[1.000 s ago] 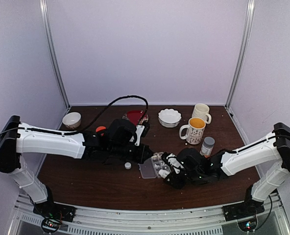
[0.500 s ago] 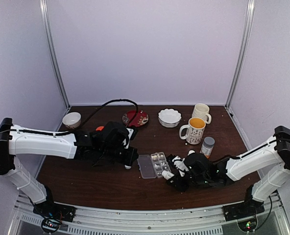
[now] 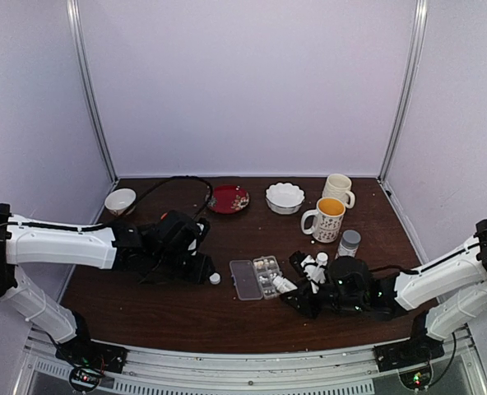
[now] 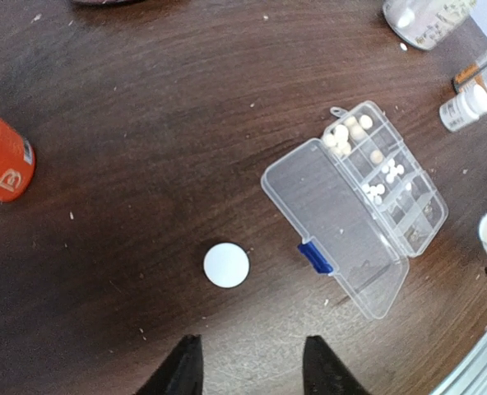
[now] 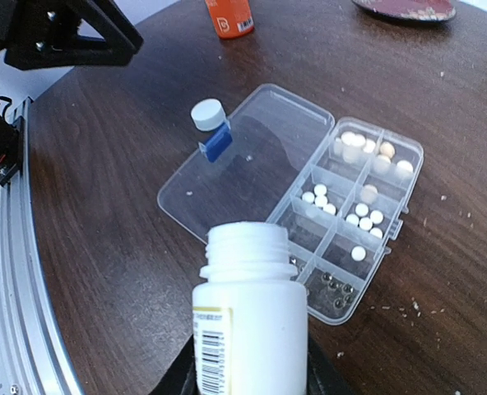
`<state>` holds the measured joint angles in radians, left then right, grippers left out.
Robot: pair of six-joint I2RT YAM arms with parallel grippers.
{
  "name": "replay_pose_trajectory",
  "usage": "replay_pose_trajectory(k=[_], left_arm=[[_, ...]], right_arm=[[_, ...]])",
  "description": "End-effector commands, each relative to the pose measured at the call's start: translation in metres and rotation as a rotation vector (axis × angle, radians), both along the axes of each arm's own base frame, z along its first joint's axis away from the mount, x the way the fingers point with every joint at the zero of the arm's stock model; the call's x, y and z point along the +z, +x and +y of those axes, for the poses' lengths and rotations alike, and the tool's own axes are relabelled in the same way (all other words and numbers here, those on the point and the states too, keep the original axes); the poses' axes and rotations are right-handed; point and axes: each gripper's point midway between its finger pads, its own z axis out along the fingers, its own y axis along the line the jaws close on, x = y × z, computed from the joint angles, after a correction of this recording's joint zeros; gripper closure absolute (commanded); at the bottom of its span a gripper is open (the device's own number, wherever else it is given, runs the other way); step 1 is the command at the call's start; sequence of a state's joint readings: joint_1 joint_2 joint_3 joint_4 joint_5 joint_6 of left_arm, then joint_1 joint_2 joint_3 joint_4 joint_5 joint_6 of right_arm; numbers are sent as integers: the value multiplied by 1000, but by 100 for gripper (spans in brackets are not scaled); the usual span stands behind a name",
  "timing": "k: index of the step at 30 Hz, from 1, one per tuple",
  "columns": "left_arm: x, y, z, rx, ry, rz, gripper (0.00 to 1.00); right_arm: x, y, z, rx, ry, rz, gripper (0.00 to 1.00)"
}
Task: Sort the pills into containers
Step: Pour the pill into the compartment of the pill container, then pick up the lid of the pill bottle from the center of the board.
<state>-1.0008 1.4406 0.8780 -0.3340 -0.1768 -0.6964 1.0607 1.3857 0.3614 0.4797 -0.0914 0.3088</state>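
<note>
While our right fingers (image 5: 186, 380) clamp the uncapped white plastic bottle (image 5: 248, 321), our left fingers (image 4: 180, 374) stand parted and empty; at their 1 o'clock, small white pills (image 4: 340, 136) lie in cells (image 4: 389, 177) of the open clear plastic pill box (image 4: 326, 197).

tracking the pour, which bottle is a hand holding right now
The white barcode-labelled bottle, cap off, gripped by the right hand. The orange bottle sits untouched beyond the pill box.
</note>
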Motion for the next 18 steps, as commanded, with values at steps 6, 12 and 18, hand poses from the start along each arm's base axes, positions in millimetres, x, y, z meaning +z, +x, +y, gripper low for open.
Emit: replay_pose_trajectory(k=[6, 12, 18], left_arm=[[6, 7, 17, 38, 51, -14, 28], [3, 4, 13, 0, 70, 7, 17], [-15, 9, 5, -27, 140, 48, 17]], right_arm=[[100, 2, 14, 87, 207, -291, 100], [173, -10, 2, 123, 349, -489, 100], [232, -28, -11, 168, 468, -651, 100]])
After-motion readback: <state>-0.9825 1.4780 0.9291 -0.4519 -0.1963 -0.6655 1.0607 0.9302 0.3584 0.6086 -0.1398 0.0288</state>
